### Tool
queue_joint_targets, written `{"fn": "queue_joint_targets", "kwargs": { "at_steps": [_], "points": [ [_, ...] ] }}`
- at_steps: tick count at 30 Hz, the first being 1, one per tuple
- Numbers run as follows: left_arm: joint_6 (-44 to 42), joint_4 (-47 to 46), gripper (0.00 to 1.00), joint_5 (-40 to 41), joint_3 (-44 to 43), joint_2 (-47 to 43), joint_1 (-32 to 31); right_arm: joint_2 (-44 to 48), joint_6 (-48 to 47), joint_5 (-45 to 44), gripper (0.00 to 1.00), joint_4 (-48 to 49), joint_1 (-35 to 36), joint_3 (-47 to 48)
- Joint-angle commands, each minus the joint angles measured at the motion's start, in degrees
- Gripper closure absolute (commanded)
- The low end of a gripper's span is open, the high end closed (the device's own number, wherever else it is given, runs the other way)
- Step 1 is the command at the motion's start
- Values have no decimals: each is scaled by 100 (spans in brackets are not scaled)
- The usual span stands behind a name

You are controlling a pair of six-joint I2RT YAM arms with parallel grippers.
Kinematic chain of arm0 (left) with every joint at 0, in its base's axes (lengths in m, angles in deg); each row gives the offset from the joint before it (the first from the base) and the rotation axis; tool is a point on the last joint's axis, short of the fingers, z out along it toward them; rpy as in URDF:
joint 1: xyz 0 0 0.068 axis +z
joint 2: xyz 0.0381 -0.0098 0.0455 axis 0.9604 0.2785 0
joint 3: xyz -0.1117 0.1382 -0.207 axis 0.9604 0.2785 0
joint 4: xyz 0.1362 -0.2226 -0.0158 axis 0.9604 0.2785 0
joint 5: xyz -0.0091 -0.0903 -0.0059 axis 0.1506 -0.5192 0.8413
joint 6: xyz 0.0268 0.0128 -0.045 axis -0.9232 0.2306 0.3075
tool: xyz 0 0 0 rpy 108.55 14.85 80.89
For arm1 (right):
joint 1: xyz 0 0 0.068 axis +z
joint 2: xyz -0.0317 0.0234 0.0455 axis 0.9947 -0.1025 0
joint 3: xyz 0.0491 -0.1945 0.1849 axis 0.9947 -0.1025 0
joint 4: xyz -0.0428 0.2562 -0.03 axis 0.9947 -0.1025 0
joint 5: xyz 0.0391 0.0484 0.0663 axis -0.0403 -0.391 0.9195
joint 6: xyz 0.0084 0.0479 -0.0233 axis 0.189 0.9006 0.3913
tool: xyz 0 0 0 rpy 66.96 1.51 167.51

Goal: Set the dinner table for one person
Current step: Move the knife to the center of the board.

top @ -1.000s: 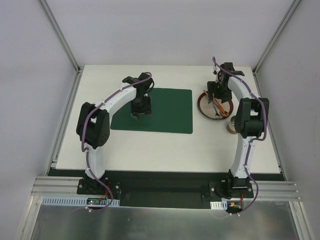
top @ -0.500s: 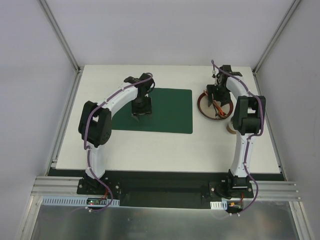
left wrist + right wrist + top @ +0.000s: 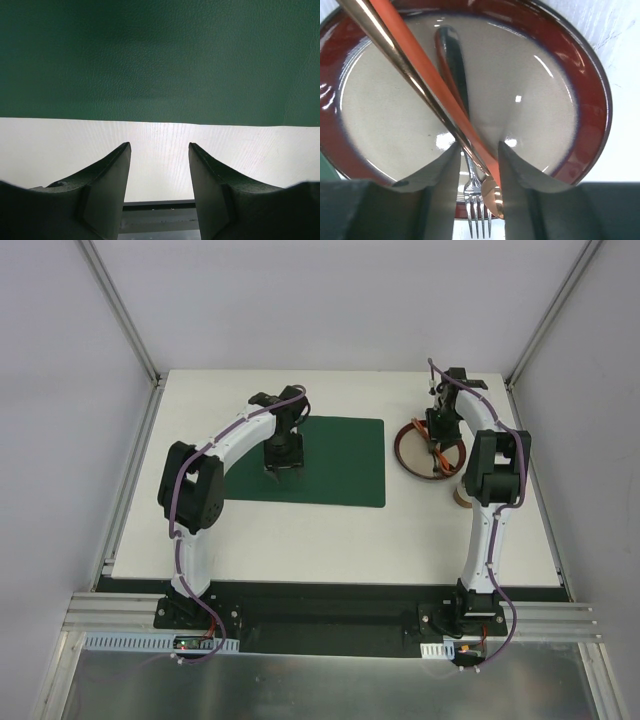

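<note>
Left gripper (image 3: 159, 165): fingers (image 3: 107, 190) stand moderately apart with nothing between them. Under and between them is bare dinner table (image 3: 50, 142), the large white flat rectangular matte tabletop. Just ahead of the fingertips the straight near edge of the dark green rectangular grained placemat (image 3: 160, 60) crosses the whole view and lies flat. There is open surface on both sides of the fingers.

Right gripper (image 3: 477, 170): fingers (image 3: 440, 185) are narrow and low over the round glazed plate with cream centre and dark red rim (image 3: 580, 100). Between them pass a flat orange handle (image 3: 435, 85), a copper-coloured metal handle (image 3: 382, 47) alongside it, and a steel fork (image 3: 477, 215) with its tines toward the wrist. Cannot tell whether the pads press anything. The plate rim curves outside the right-hand finger, with white tabletop beyond it.

Overhead: the plate lies apart from the placemat's right edge. A small round tan object (image 3: 462, 497) sits behind the right fingers, near the table's right edge.
</note>
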Motion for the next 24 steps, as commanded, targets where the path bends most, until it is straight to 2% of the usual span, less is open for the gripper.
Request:
{"fn": "queue_joint_targets", "kwargs": {
  "at_steps": [1,6,7,11,20,24],
  "points": [
    [-109,221,50,50,-184,29,-29,-253,66,215,68,-183,48,161],
    [-100,221,51,68,-175,12,-29,-279,110,276,83,-227,48,170],
    [-100,221,51,76,-184,12,-29,-297,128,276,88,-245,40,170],
    [-100,221,51,59,-158,-23,-29,-288,163,268,98,-263,48,135],
    [-100,230,51,85,-105,-129,-29,-51,312,66,99,-184,48,-164],
    [-100,221,51,50,-87,-173,-29,326,444,22,99,-17,74,-471]
  ]
}}
